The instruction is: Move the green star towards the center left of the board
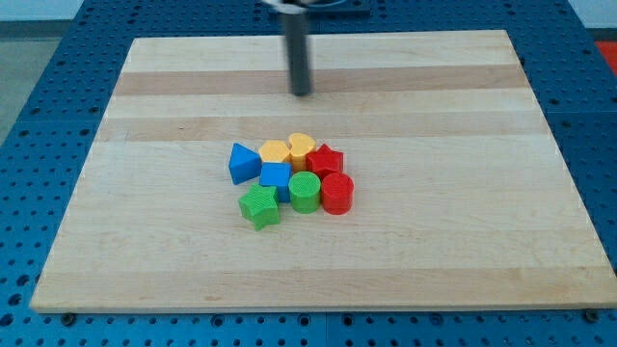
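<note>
Jaws cannot tell, my tip [302, 93] apart from green star [259, 206], rod [300, 53] top cropped

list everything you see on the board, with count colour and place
blue triangle: 1, blue, view's left end of the cluster
blue cube: 1, blue, cluster middle
yellow blocks: 2, yellow, top of the cluster, shapes unclear
red star: 1, red, view's right
red cylinder: 1, red, bottom right
green cylinder: 1, green, beside the red cylinder
green star: 1, green, bottom left of the cluster
board: 1, pale wood, on the blue pegboard
my tip: 1, dark rod, above the cluster, apart from all blocks
</note>
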